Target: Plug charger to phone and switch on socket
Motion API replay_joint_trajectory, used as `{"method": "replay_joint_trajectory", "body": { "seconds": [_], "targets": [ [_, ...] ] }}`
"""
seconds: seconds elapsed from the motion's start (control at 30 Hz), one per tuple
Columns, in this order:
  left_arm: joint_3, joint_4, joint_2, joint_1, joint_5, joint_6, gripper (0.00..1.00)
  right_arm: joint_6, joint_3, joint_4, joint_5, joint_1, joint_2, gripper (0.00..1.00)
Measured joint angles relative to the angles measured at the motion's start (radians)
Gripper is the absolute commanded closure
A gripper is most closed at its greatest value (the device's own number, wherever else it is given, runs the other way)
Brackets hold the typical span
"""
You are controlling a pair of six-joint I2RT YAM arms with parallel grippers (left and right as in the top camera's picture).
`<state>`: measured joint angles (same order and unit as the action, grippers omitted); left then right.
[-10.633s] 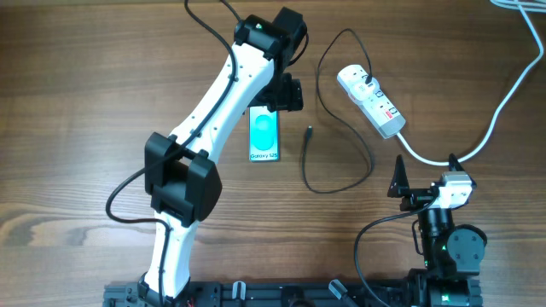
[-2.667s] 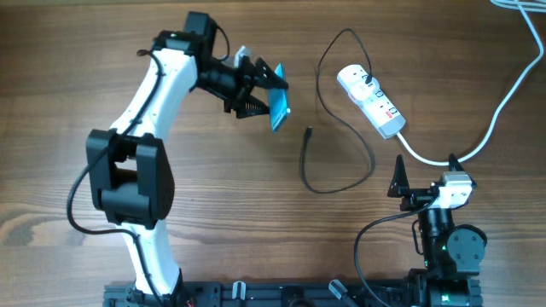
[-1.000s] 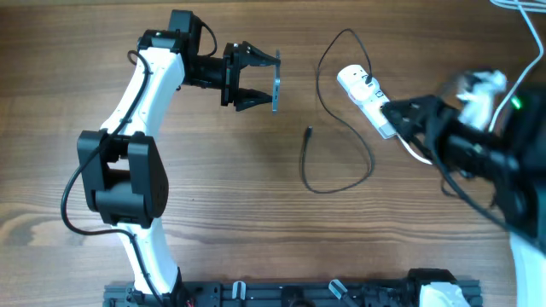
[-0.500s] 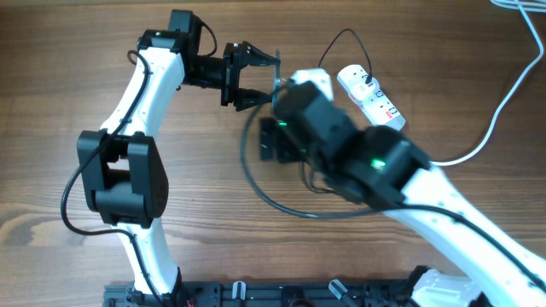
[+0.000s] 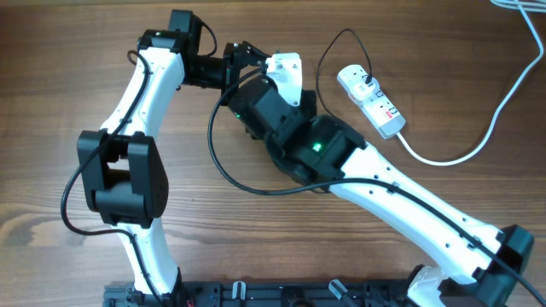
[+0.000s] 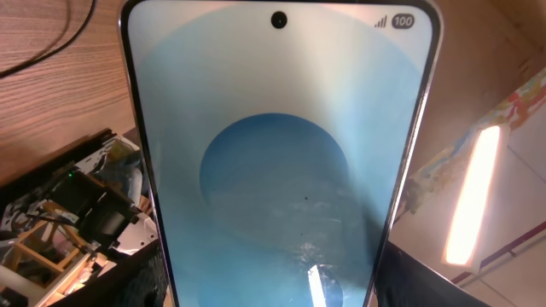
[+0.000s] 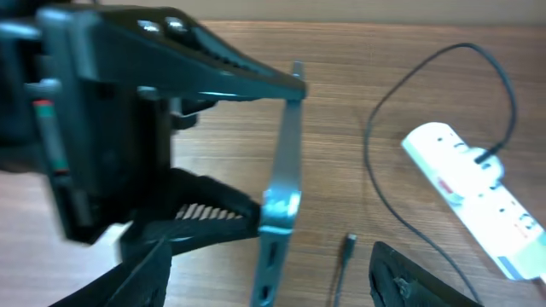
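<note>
My left gripper (image 6: 273, 294) is shut on the phone (image 6: 273, 162), whose teal-blue screen fills the left wrist view. In the right wrist view the phone (image 7: 284, 183) stands edge-on above the table, held in the black left gripper (image 7: 213, 145). My right gripper (image 7: 281, 286) is open and empty, its fingers (image 7: 418, 273) either side of the phone's lower end. The charger's plug (image 7: 348, 247) lies on the wood just right of the phone, its thin cable (image 7: 384, 128) running to the white socket (image 7: 478, 200). In the overhead view the socket (image 5: 369, 101) is clear, and my right arm hides phone and plug.
The thick white cord (image 5: 503, 102) runs from the socket to the far right corner. My right arm (image 5: 384, 196) crosses the table from the front right to the middle. A black loop of arm cable (image 5: 223, 166) hangs below it. The left arm (image 5: 141, 111) stands at the left.
My right arm swung in from the right and now reaches up to the lifted phone, covering it and the plug from above. The left arm has held the raised phone still.
</note>
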<state>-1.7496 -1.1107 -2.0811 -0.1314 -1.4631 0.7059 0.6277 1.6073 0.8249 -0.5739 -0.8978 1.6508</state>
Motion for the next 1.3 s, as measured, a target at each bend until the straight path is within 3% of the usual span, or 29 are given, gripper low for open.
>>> {"method": "replay_joint_trajectory", "body": {
  "seconds": [0.07,0.23,0.4,0.53,0.93,1.3],
  "targets": [
    [0.000,0.000,0.000,0.000,0.000,0.000,0.28,0.010,0.000,-0.003,-0.025,0.000,0.004,0.36],
    [0.000,0.000,0.000,0.000,0.000,0.000,0.28,0.023,0.000,-0.040,-0.055,0.000,0.011,0.37],
    [0.000,0.000,0.000,0.000,0.000,0.000,0.27,0.026,0.001,-0.064,-0.060,0.000,0.032,0.53],
    [0.000,0.000,0.000,0.000,0.000,0.000,0.27,0.027,0.001,-0.064,-0.067,0.000,0.032,0.55],
    [0.000,0.000,0.000,0.000,0.000,0.000,0.27,0.035,0.002,-0.064,-0.085,0.000,0.032,0.72],
    [0.000,0.000,0.000,0.000,0.000,0.000,0.27,0.046,0.002,-0.064,-0.085,0.000,0.032,0.77]
  ]
}}
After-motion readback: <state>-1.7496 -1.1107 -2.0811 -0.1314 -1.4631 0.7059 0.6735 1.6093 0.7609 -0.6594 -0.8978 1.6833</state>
